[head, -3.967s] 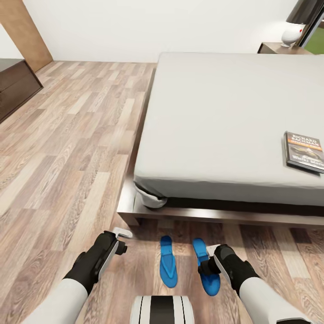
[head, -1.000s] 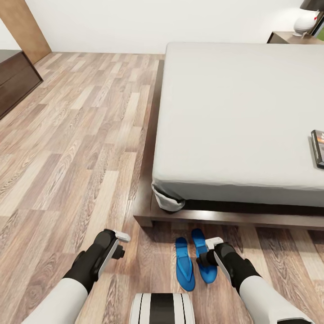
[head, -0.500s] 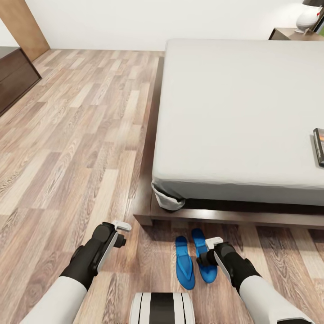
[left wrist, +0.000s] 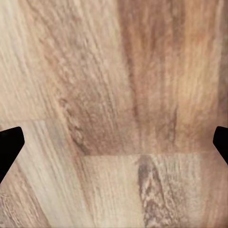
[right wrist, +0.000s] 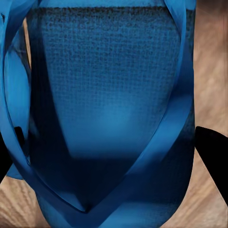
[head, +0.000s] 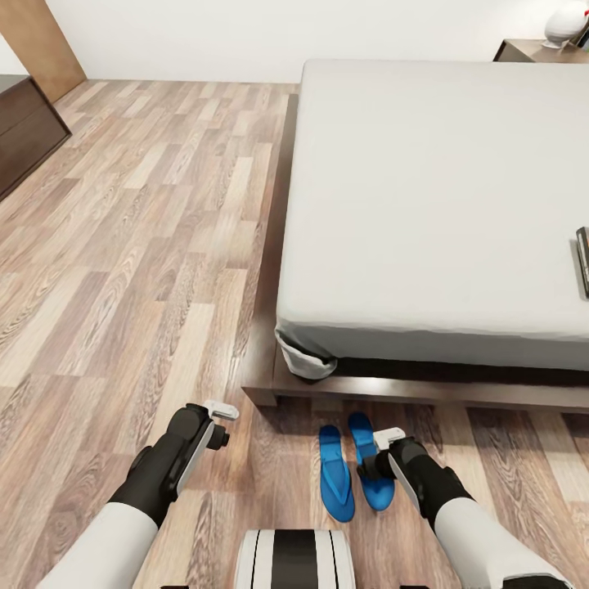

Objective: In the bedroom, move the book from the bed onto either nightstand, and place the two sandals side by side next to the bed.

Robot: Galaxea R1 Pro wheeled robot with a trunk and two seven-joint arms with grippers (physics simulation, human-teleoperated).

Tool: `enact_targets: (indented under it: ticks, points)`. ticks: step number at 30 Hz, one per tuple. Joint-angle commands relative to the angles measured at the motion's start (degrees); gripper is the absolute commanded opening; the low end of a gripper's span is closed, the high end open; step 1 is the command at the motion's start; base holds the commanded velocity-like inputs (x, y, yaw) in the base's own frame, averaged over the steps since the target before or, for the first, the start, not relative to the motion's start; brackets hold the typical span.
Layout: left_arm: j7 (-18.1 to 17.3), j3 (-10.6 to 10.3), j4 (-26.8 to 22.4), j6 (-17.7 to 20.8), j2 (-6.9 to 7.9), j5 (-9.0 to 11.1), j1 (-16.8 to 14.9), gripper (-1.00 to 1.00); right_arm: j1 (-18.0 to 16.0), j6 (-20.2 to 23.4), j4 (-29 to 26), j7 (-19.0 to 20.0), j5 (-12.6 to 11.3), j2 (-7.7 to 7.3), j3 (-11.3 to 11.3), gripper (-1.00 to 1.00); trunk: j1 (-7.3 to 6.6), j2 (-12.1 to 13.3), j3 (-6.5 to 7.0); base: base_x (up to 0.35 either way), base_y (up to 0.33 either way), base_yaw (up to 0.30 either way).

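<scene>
Right claw (head: pixel 378 458) closed on a sandal (right wrist: pixel 109 118), seemingly the right-hand one; left claw (head: pixel 219 421) open over floor (left wrist: pixel 114 95).

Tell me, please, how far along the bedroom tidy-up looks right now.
Looks done: the two sandals lie side by side on the floor beside the bed. In hand: the right gripper holds the right-hand sandal; the left gripper is open, empty. Left: the book remains on the mattress, away from the nightstand.
</scene>
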Motion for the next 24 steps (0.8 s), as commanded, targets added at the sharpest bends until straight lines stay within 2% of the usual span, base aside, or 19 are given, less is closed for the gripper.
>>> enact_targets:
  ticks: [1,7,11,14,18,22,24]
  points:
    - [0.0,-0.1,-0.1,0.2,0.00,-0.2,0.0,1.00,-0.2,0.3,-0.1,0.4,0.6,0.03,0.1,-1.00,0.02,0.0,-0.26,0.000,0.000,0.000]
    - [0.0,-0.2,-0.1,0.2,0.00,-0.2,0.0,1.00,-0.9,0.3,-0.1,0.3,0.8,-0.18,0.1,-1.00,0.17,-0.1,-1.59,0.000,0.000,0.000]
    - [0.0,-0.2,-0.1,0.2,0.00,-0.2,0.0,1.00,-1.3,0.3,0.0,0.3,0.9,-0.11,0.1,-1.00,0.17,-0.1,-1.59,0.000,0.000,0.000]
    - [0.0,-0.2,-0.1,0.2,0.00,-0.2,0.0,1.00,-1.3,0.2,0.0,0.3,0.9,-0.17,0.0,-1.00,0.25,-0.1,-2.25,0.000,0.000,0.000]
    - [0.0,-0.2,-0.1,0.2,0.00,-0.2,0.0,1.00,-1.4,-1.0,0.1,0.3,0.8,-0.39,0.0,-1.00,0.35,-0.2,-3.14,0.000,0.000,0.000]
    - [0.0,-0.2,-0.1,0.2,0.00,-0.2,0.0,1.00,-1.4,-2.3,0.4,0.2,0.8,-0.27,-0.1,-1.00,0.35,-0.2,-3.14,0.000,0.000,0.000]
    - [0.0,-0.2,-0.1,0.2,0.00,-0.2,0.0,1.00,-1.4,-2.5,0.4,0.2,0.9,-0.20,-0.1,-1.00,0.40,-0.2,-3.58,0.000,0.000,0.000]
